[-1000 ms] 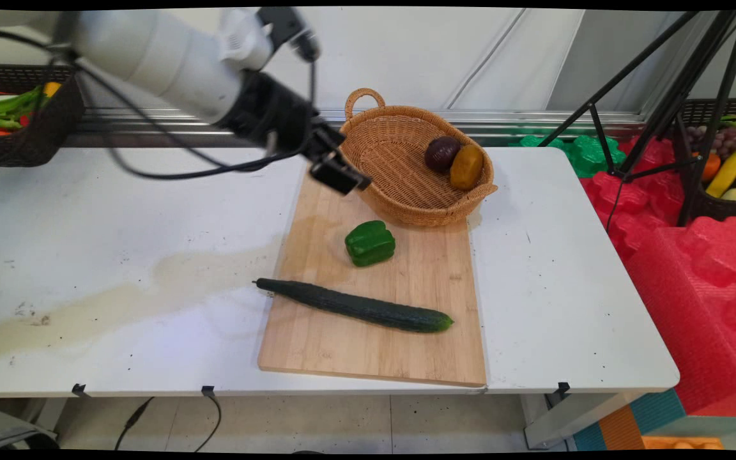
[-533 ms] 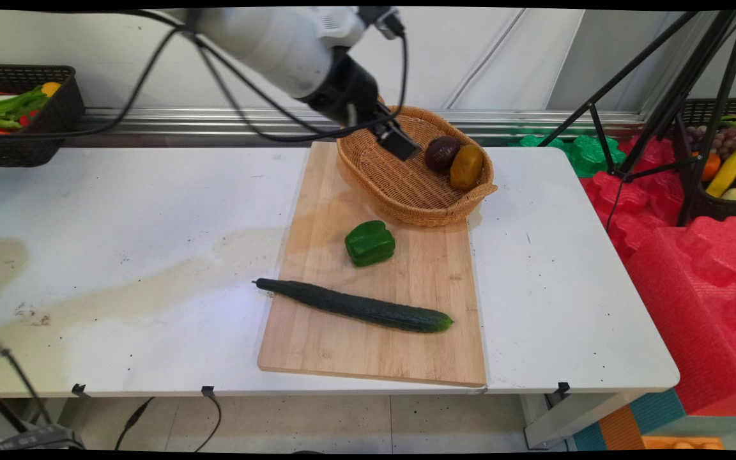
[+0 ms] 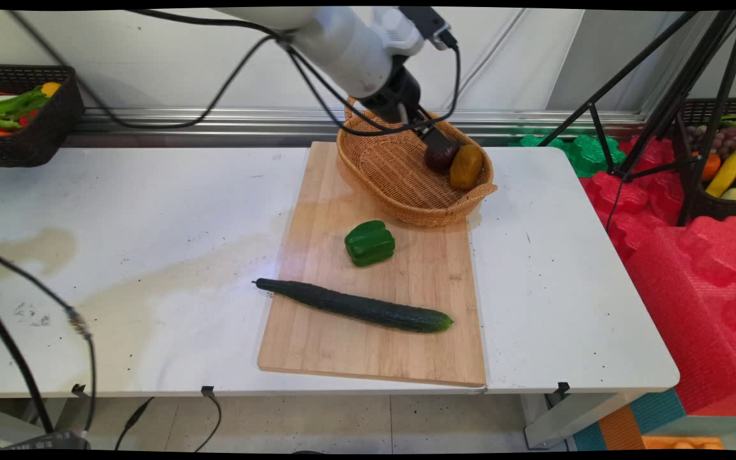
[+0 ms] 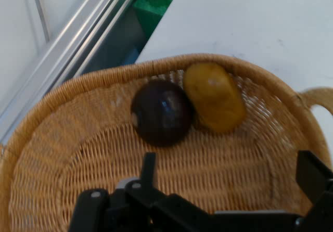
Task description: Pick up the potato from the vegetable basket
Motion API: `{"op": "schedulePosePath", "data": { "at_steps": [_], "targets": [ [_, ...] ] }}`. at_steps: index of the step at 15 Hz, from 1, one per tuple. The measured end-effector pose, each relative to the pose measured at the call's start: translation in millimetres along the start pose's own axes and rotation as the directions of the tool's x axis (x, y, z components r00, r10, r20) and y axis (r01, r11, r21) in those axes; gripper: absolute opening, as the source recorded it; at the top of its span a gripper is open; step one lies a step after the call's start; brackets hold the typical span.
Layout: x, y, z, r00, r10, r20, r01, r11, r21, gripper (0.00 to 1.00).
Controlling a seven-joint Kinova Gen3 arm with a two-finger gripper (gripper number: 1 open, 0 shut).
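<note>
Cucumber [image 3: 355, 306] and pepper [image 3: 370, 243] lie apart on the board [image 3: 419, 358] at frame centre, the cucumber across the board's lower half and overhanging its left edge, neither near the tool. Upper centre, the basket [image 3: 419, 214] rests on the board's far end. The gripper [image 3: 435, 137] hangs above it with fingers [image 4: 149, 164] spread and nothing between them, near the dark fruit [image 3: 439, 156], which touches the yellow fruit [image 3: 467, 167] to its right.

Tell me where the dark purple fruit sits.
Main view: the dark purple fruit lies inside the wicker basket, at its far right, touching the yellow-brown fruit, just below the gripper.
</note>
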Motion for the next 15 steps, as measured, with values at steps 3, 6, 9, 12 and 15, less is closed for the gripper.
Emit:
{"op": "schedulePosePath", "data": {
  "at_steps": [3,6,9,12,15],
  "targets": [
    [11,-2,40,1.000,0.027,0.013,-0.027,1.000,0.008,1.00],
    [18,-2,76,0.998,0.061,0.026,-0.061,0.998,0.001,1.00],
    [23,-1,108,0.995,0.089,0.034,-0.088,0.996,-0.011,1.00],
    [24,0,136,0.994,0.102,0.038,-0.101,0.995,-0.025,1.00],
    [24,1,156,0.993,0.112,0.035,-0.111,0.993,-0.042,1.00]
  ]
}}
